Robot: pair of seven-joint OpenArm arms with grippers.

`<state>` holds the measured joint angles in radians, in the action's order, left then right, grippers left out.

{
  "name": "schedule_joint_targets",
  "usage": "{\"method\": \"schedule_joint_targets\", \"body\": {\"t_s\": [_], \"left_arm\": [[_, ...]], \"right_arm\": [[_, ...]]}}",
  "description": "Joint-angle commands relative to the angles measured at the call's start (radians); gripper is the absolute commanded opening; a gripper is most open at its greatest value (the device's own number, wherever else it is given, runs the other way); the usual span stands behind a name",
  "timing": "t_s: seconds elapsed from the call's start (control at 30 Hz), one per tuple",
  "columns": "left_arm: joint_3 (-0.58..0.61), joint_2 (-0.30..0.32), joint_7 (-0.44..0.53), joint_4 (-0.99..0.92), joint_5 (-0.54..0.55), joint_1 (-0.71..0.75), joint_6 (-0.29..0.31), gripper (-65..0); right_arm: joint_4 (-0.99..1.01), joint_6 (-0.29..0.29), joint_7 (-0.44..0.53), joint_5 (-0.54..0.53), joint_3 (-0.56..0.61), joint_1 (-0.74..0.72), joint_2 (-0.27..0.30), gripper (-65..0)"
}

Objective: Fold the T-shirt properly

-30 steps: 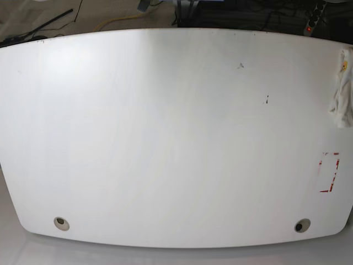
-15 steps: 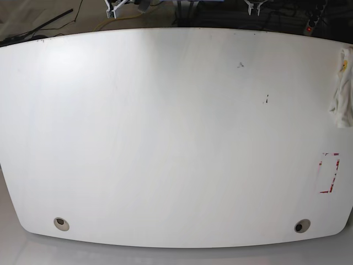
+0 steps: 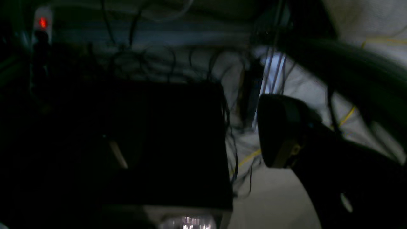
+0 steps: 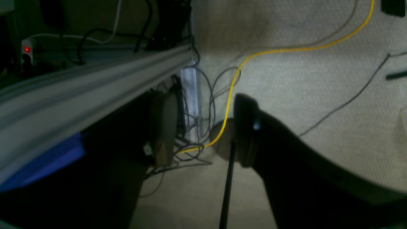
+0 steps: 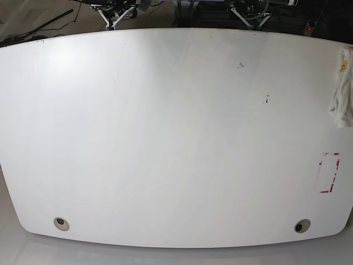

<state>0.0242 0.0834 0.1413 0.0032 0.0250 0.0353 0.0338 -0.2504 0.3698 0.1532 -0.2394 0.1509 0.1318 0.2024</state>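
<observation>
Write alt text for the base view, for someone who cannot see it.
A wide white curved-edge table fills the view, with a crumpled white cotton T-shirt at its right edge. Both white grippers, left and right, peek in beyond the far edge.

We see the T-shirt (image 5: pixel 343 88) bunched on the tabletop (image 5: pixel 165 138) at its right edge. Nearer us along that edge lies a taped rectangle (image 5: pixel 329 173). Both pincers sit beyond the tabletop's far edge.

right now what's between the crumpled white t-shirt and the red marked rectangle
Nothing: in the base view bare white table separates the crumpled white T-shirt from the red marked rectangle.
</observation>
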Motion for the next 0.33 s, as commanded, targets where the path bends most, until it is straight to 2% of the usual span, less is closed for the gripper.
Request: {"method": "schedule_joint_targets", "body": {"t_s": [0.0,0.3], "left_arm": [[-0.002,0.003,-0.004,-0.003,0.003,0.013,-0.004,-15.1],[-0.002,0.0,-0.002,-0.003,0.003,0.013,-0.004,-15.1]], "right_arm": [[0.0,0.007,0.01,-0.005,0.0,0.004,0.01,-37.4],[0.0,0.007,0.01,-0.005,0.0,0.012,0.012,-37.4]]}}
